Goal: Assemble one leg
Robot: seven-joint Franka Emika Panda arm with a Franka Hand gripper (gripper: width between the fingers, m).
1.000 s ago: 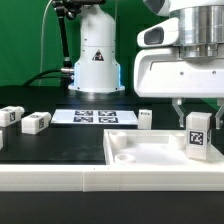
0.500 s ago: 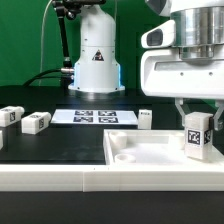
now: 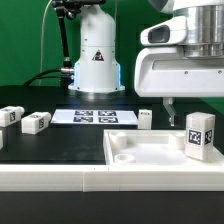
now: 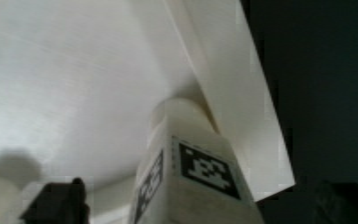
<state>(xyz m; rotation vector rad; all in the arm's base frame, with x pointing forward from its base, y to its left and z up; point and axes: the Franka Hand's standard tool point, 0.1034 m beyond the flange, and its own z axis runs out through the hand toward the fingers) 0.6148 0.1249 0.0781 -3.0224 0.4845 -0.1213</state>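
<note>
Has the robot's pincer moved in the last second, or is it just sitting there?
Yes. The pincer has opened away from the small chunky white plastic leg standing on the large white square panel.

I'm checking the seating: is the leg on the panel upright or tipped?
Upright: the leg stands on end on the panel, its sides vertical, tag facing the exterior camera.
</note>
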